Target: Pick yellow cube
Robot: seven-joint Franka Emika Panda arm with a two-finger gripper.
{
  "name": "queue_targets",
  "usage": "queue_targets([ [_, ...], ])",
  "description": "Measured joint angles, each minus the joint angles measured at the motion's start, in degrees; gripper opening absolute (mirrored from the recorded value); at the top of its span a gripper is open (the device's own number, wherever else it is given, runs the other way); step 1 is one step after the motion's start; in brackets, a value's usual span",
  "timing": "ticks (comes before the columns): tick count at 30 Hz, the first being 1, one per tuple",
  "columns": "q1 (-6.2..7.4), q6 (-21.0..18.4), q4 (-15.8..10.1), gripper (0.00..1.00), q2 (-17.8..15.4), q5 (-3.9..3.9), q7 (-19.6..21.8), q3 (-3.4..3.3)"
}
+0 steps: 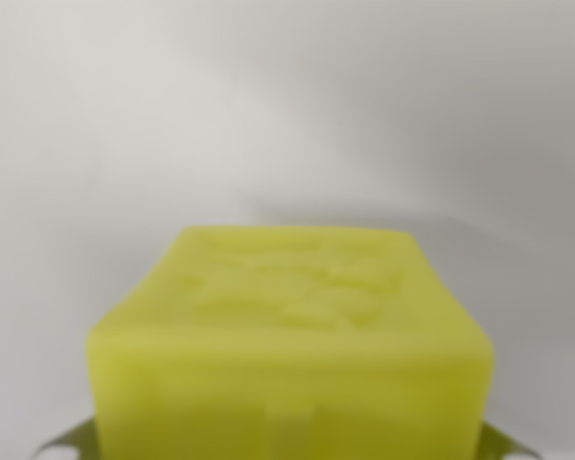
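Wrist view: looking down on a single close, soft-focus scene, with everything slightly blurred.
Surface: a plain pale grey-white surface (pixel 268 115) is filling the whole upper part of the frame, smooth and unmarked, shading a little darker toward the wrist view's right.
Shadow: a faint grey band is lying on the surface just behind the cube's far edge.
Room: nothing beyond this pale backdrop is showing, so walls or furniture cannot be told apart.
Yellow cube (pixel 289 345): sitting at bottom centre, very near the lens, its top face and near face both showing, its lower part running out of frame.
Cube top: shallow raised or pressed shapes are showing on it, too blurred to read.
Writing: no legible lettering or brand is coming through anywhere.
Lower corners: small greenish-grey slivers are peeking out on both sides of the cube at the bottom edge; what they are cannot be told.
Claw: its fingers are not clearly showing, so whether it is spread or clamped on the cube cannot be told.
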Motion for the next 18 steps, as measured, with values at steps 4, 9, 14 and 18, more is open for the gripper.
queue_targets([
  [4,0.0,-0.91,-0.31,0.0,-1.23,0.03,-0.02,0.0],
  [9,0.0,-2.07,-0.63,0.0,-2.72,0.07,-0.05,0.0],
  [14,0.01,-3.28,-0.87,0.0,-4.18,0.11,-0.07,0.0],
  [18,0.01,-4.26,-1.04,0.0,-5.33,0.14,-0.09,0.0],
])
